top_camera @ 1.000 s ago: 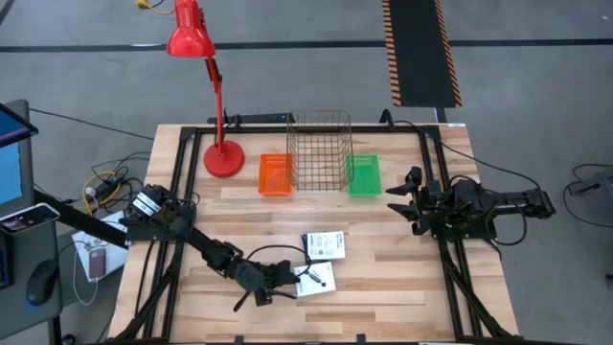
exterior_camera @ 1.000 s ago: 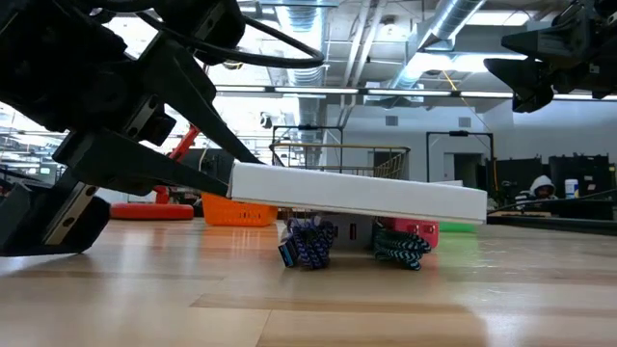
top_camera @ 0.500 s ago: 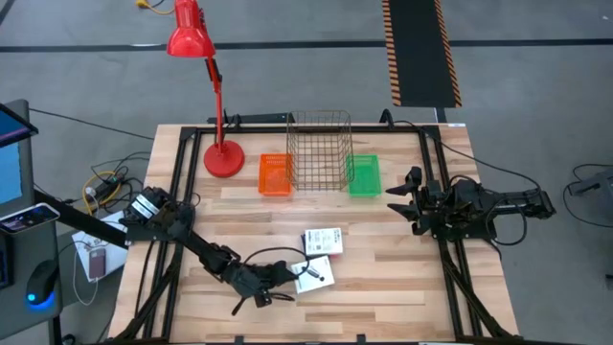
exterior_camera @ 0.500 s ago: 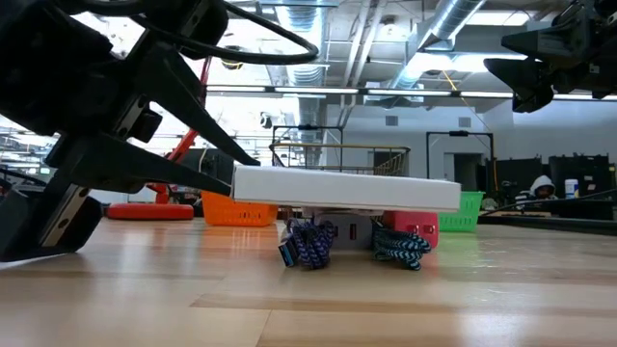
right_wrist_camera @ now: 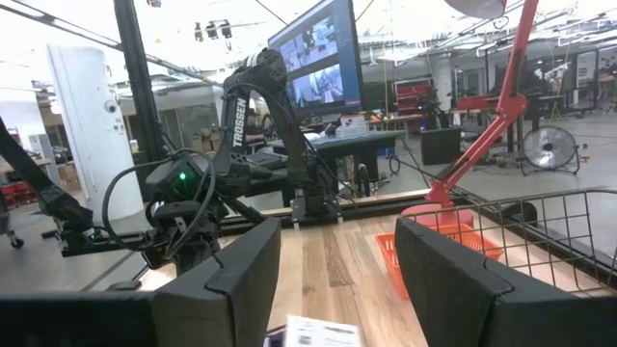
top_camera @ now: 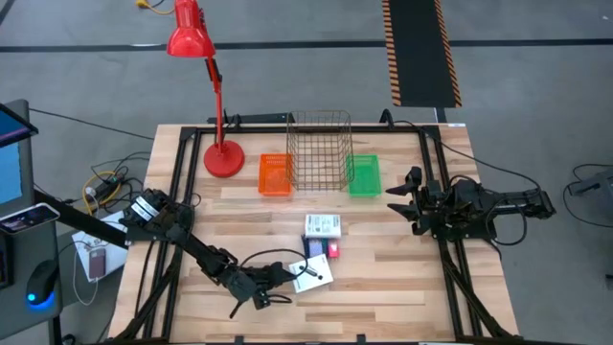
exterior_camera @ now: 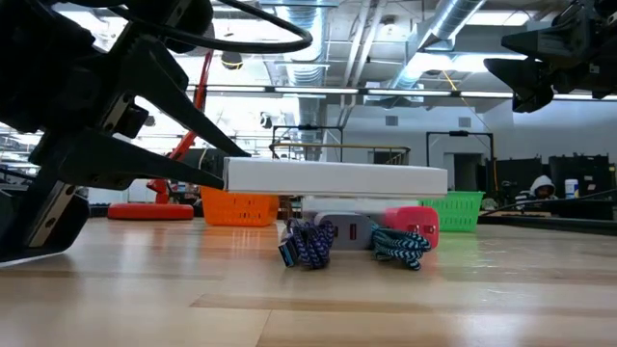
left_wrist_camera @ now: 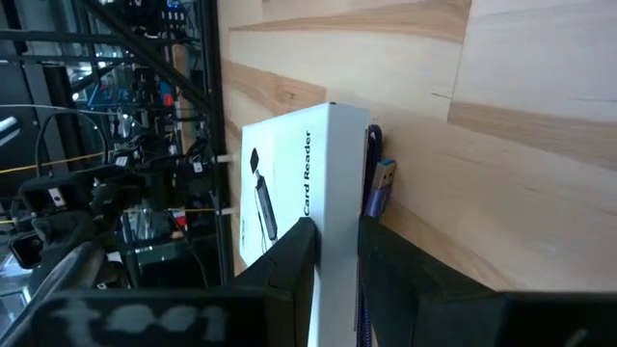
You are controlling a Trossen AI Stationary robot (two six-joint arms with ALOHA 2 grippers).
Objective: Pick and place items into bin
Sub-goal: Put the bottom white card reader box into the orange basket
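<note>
**Holding the white box clear of the surface, bin still far side**

Left tool [top_camera: 287, 278] is clamped on one short edge of the white box [top_camera: 313, 273]; low view shows it level, lifted off the surface [top_camera: 383, 307]. Box long axis runs away from the tool. The wire bin [top_camera: 319, 150] lies across the surface at the far edge, between the orange tray [top_camera: 275, 174] and green tray [top_camera: 363, 176]. Second white box [top_camera: 323, 226], cables and pink-red block [top_camera: 333, 249] stay on the wood between. Right tool [top_camera: 400, 199] sits parked near the green tray, fingers apart, empty; it's nearer the bin, but the left has the load.

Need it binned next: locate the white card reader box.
High view: white card reader box sits front-centre, clamped in the left gripper, just before the second white box.
</note>
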